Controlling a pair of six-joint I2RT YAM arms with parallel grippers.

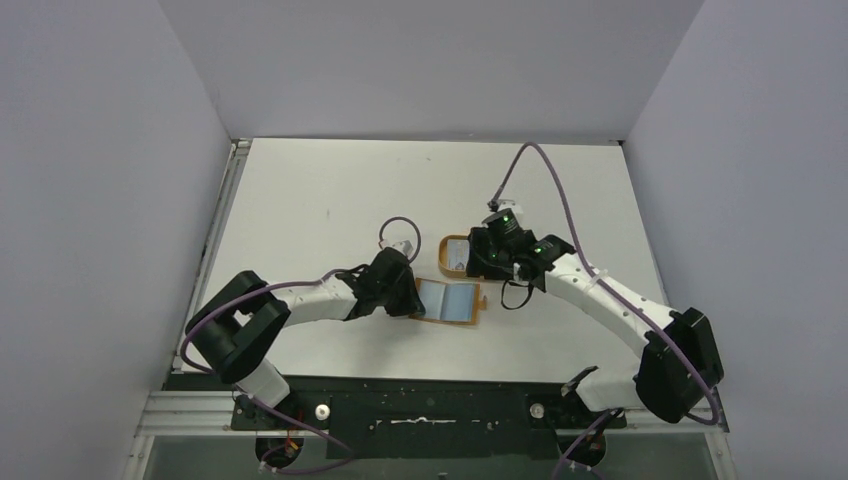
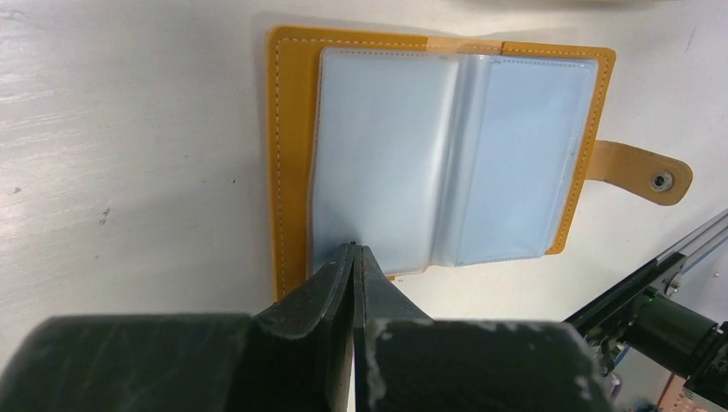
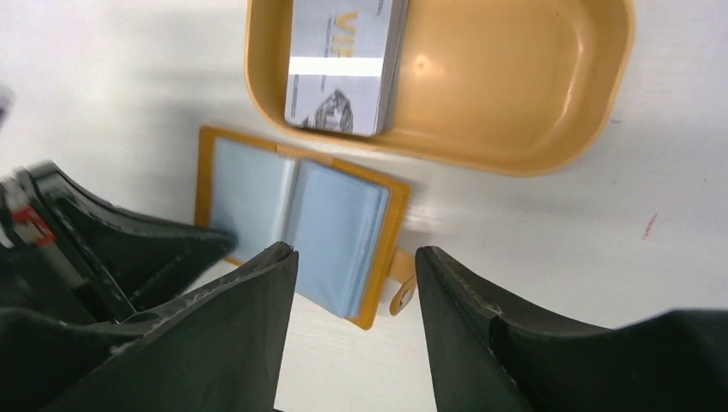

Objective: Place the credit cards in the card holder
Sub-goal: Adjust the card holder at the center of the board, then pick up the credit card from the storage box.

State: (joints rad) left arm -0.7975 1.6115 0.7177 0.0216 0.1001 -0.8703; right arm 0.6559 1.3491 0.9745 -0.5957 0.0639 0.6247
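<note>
While card holder [image 1: 448, 301] lies open on white, grey-walled table [image 1: 330, 200] — left jaws together, right jaws apart.

Out on the white table [image 1: 330, 190], a tan-orange tray [image 3: 515, 77] sits just right of centre: oval, raised rim all round, glossy inside. There's a small red mark [image 3: 649, 225] on the tabletop near it. Pale grey walls [image 1: 100, 200] close in left, right and far, and a metal rail [image 1: 190, 410] runs along the near edge.
</note>
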